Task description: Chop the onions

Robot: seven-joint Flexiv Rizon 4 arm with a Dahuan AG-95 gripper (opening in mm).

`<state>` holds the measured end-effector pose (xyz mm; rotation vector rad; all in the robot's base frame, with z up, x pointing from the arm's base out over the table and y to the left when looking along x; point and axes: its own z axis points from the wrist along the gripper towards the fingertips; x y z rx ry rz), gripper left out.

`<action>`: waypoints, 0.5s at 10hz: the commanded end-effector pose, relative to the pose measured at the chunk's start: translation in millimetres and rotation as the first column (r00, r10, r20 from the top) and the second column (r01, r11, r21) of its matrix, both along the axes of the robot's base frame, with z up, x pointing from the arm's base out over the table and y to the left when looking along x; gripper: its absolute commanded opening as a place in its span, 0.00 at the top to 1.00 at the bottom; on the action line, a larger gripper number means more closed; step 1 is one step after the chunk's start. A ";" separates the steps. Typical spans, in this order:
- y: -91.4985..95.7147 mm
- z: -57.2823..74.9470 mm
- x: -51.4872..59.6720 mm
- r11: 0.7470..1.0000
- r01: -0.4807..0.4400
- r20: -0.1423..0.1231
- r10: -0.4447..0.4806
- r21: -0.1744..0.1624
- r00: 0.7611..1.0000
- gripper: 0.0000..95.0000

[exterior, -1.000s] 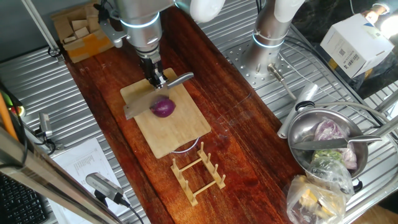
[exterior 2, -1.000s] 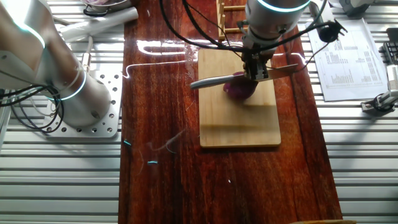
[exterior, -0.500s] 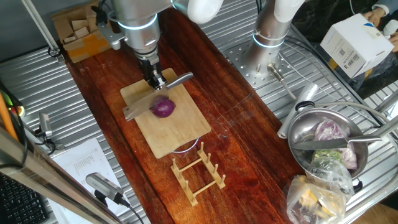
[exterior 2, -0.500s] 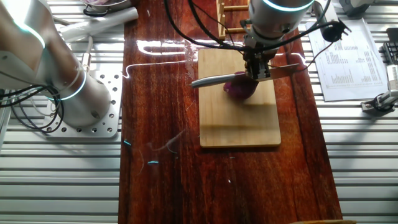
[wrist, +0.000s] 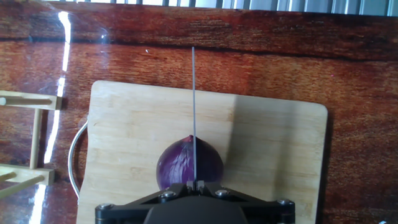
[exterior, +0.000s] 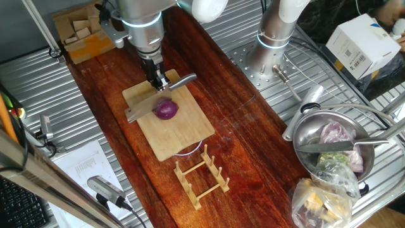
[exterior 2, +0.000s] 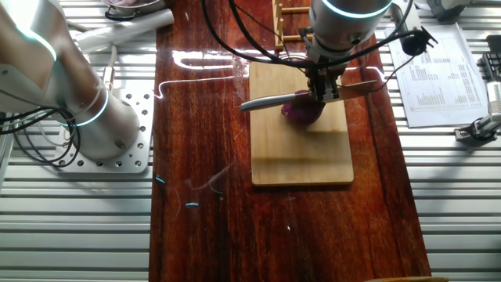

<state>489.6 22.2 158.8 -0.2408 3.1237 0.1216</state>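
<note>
A small dark purple onion sits on the bamboo board. It also shows in the other fixed view and in the hand view. My gripper is shut on a steel knife and holds it level right over the onion. In the hand view the blade runs edge-on across the onion's middle, and the gripper pinches it at the bottom of the frame. I cannot tell whether the edge touches the skin.
A wooden rack stands past the board's near end. A steel bowl with vegetables and a plastic bag sit at the right. A second arm's base and a wooden box stand at the back.
</note>
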 end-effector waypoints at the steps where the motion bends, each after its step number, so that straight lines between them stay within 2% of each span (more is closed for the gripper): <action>1: 3.6 -31.9 1.6 1.000 -0.002 0.000 0.002 0.001 1.000 1.00; 5: 3.4 -23.6 0.7 1.000 -0.001 -0.010 0.001 0.004 1.000 1.00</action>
